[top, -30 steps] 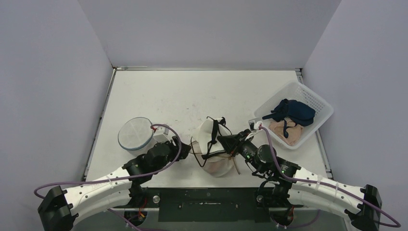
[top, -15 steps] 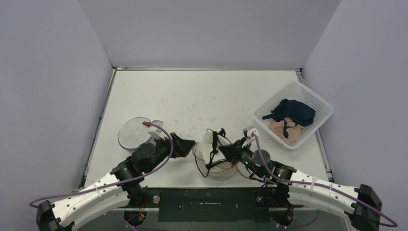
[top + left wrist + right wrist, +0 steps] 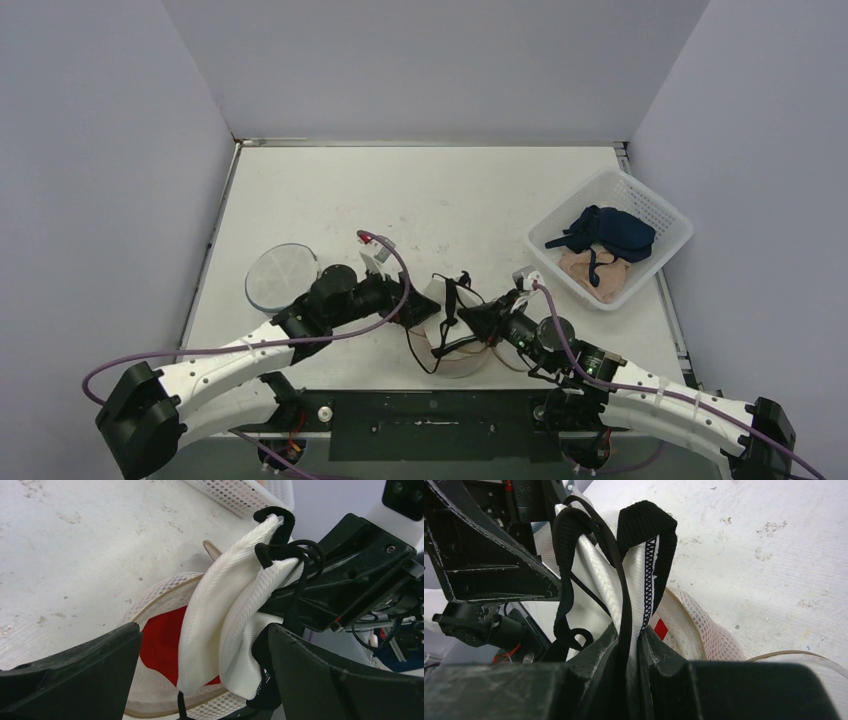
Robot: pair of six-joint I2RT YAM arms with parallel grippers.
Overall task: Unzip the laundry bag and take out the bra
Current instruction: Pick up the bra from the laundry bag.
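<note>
The white bra [image 3: 443, 296] with black straps stands pulled up out of the round white mesh laundry bag [image 3: 462, 358], which lies unzipped at the table's near middle. My right gripper [image 3: 472, 319] is shut on the bra's black-edged band [image 3: 647, 580], which runs down between its fingers. My left gripper [image 3: 424, 303] is open, one jaw on either side of the white cups [image 3: 225, 610] without touching them. Something red [image 3: 159, 645] shows inside the bag's open rim [image 3: 150, 600].
A round mesh disc [image 3: 280, 277] lies left of the left gripper. A white perforated basket [image 3: 655, 210] at the right holds a dark blue garment [image 3: 610, 230] and a pink one [image 3: 592, 272]. Grey walls enclose the table.
My left gripper has opened wide and swung right from the mesh disc to straddle the bra. The right gripper has kept its hold and drawn slightly nearer.
</note>
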